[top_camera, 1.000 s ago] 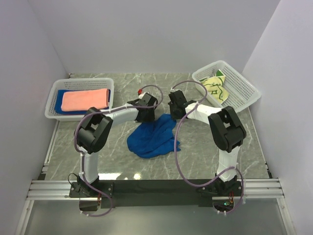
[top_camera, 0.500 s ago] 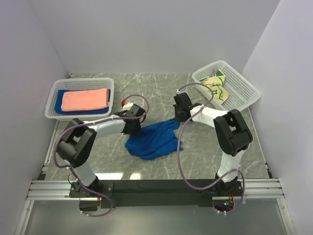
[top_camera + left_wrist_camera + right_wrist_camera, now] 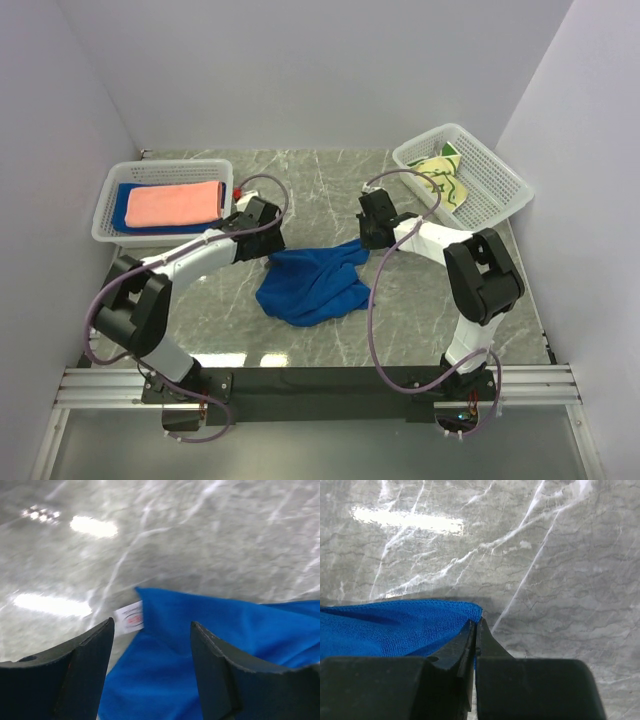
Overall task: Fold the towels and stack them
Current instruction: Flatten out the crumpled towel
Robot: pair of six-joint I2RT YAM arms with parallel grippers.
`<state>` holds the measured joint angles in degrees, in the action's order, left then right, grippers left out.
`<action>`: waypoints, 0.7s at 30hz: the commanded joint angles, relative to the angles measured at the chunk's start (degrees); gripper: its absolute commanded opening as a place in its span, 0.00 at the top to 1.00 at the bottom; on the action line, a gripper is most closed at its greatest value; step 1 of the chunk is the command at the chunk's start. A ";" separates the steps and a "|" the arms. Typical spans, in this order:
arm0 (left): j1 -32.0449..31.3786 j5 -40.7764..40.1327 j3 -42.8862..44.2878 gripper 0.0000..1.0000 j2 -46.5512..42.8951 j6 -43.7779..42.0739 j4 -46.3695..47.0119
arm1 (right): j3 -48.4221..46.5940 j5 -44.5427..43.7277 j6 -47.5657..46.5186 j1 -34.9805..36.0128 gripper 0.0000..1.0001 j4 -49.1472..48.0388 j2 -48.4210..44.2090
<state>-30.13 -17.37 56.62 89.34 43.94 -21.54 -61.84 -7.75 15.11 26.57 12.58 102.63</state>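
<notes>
A royal blue towel lies crumpled on the marble table between the two arms. My right gripper is shut on its far right corner; in the right wrist view the jaws pinch the hem of the blue towel. My left gripper hangs open over the towel's far left corner. The left wrist view has the fingers straddling blue cloth beside a white label. A salmon-pink towel lies folded on a blue one in the left basket. A pale yellow towel sits in the right basket.
A white lattice basket stands at the far left and another at the far right, tilted. Grey walls close in the table on three sides. Purple cables loop above both arms.
My left arm swung left and its gripper now sits at the towel's left corner. My right gripper closed on the right corner. The towel's far edge is drawn out straighter.
</notes>
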 commanded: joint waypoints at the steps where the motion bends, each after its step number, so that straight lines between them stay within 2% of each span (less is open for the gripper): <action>1: -0.19 3.21 3.23 0.33 2.93 -1.32 1.33 | -0.12 0.10 -1.67 -0.38 1.00 -1.77 -3.58; 8: 1.04 2.16 5.25 0.37 7.86 3.24 0.09 | 0.41 1.51 -2.02 -0.29 1.00 -2.21 -3.31; 21: 2.97 4.35 5.52 0.59 12.79 7.47 3.00 | 0.67 1.60 -2.20 0.24 1.00 -1.86 -3.49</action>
<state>-27.53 -14.22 60.40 100.97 49.71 -19.84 -61.54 -5.98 13.54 26.59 12.40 101.95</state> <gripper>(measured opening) 0.431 0.012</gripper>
